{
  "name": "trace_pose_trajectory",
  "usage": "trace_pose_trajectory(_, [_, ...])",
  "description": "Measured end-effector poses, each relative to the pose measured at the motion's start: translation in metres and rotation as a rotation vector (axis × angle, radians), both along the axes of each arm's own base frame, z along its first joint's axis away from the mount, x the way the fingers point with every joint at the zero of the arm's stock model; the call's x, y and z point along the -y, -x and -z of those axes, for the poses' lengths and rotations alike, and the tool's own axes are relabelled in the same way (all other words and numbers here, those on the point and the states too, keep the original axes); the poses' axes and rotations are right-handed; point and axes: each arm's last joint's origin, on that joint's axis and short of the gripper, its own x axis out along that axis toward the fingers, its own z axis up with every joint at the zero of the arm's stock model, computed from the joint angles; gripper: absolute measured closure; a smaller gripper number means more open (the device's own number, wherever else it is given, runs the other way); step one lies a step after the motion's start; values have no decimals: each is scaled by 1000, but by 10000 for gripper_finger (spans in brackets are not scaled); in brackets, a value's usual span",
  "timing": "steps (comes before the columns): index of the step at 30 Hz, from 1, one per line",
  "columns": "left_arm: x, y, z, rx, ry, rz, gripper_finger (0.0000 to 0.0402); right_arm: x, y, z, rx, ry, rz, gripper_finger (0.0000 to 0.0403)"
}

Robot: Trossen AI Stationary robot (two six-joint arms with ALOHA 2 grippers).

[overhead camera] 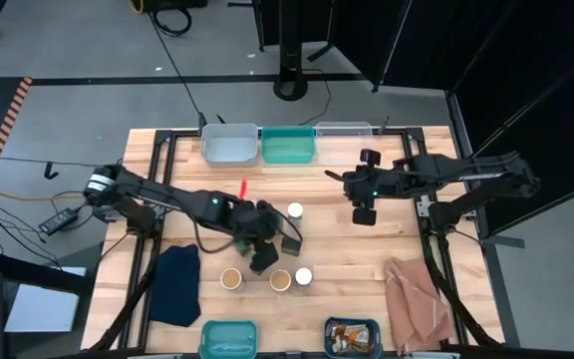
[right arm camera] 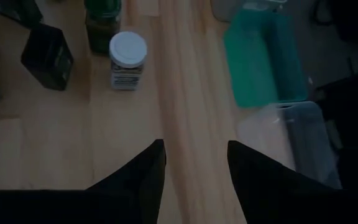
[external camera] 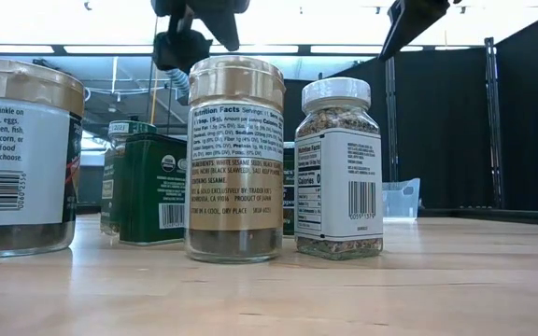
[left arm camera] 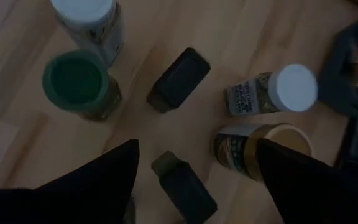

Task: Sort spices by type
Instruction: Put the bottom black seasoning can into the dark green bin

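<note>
High view: a pale wooden slatted table on a black frame stands on a grey floor, with a dark curtain to the right and cables trailing at left. The left gripper, fingers spread and empty, hovers over the clustered spices: a dark box and a green-topped jar lie just ahead of it, a white-topped jar and a tan-topped jar to one side, and a second dark box between its fingers. The right gripper, also spread and empty, waits well apart, near three bins at the far edge. A dark blue cloth and a pinkish-brown cloth lie on the near corners.
</note>
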Motion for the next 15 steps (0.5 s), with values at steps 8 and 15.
trace_pose_trajectory(8, [16,-7,25,-139,63,-222,73,5,3,-2,-11,18,-39,221])
trace_pose_trajectory(15, [24,2,32,-234,89,-347,73,6,3,-2,-16,12,-52,221])
